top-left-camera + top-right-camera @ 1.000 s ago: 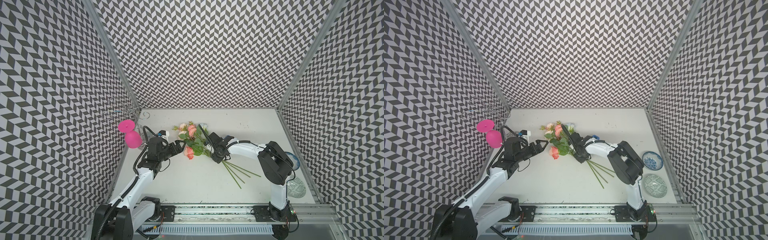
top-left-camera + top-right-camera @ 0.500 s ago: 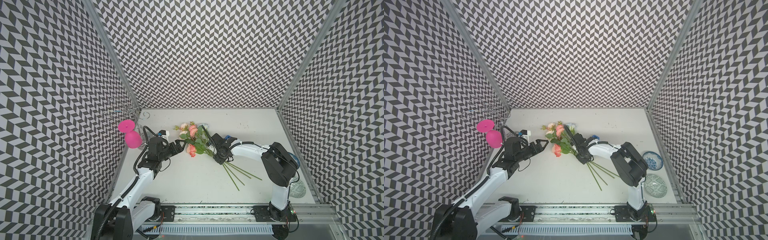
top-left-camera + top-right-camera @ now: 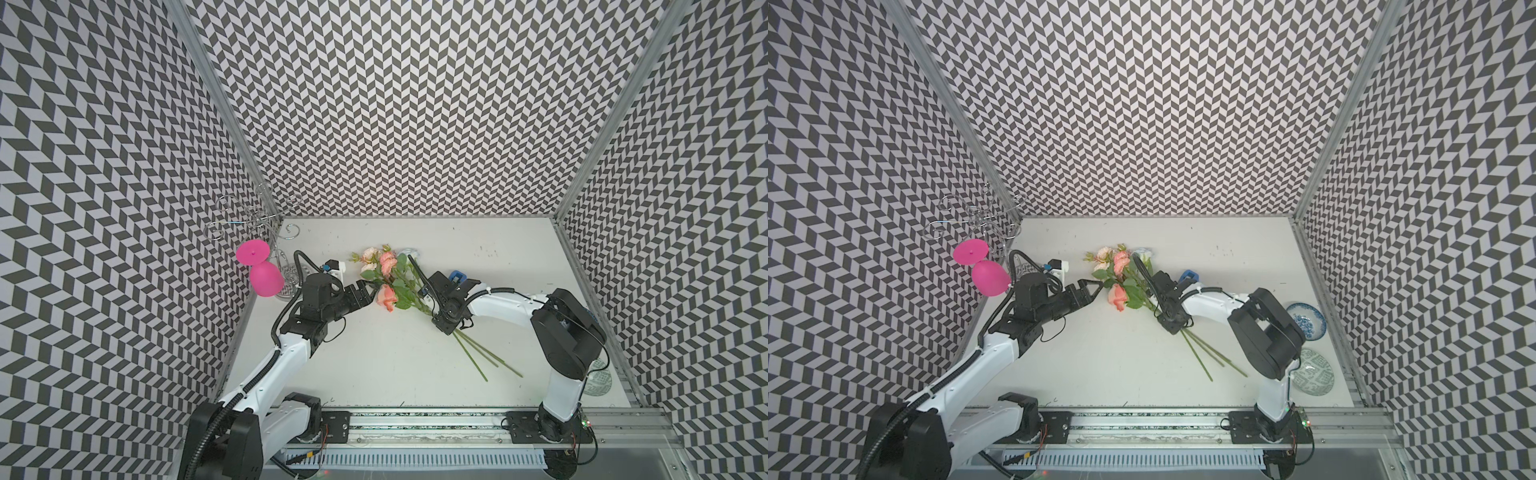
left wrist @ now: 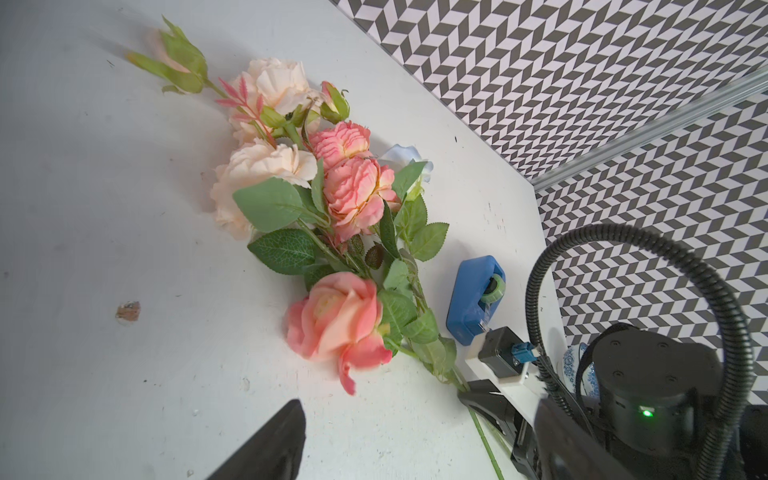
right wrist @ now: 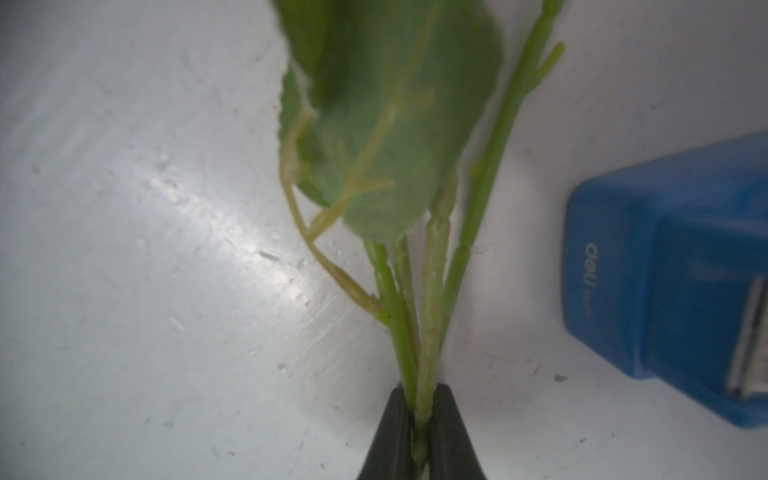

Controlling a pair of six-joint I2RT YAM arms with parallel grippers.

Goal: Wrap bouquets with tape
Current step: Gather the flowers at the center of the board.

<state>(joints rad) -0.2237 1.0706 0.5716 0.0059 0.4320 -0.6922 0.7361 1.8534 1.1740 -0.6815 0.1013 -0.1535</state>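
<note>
Because the right claw [image 3: 444, 326] is pinched shut on the bouquets [image 3: 395, 286] mid-stem, both top views show blooms fanning toward eleven o'clock and loose stem ends trailing toward five o'clock over the tabletop [image 3: 374, 365]. The left claw [image 3: 364, 293] gapes wide, empty, at nine o'clock of the blooms. From the left wrist, the tape [image 4: 473, 299] sits just beside the leaves; a careless swing of the flowers could knock it away. From the right wrist, I cannot tell whether every stem is inside the pinch; one left out would splay.
</note>
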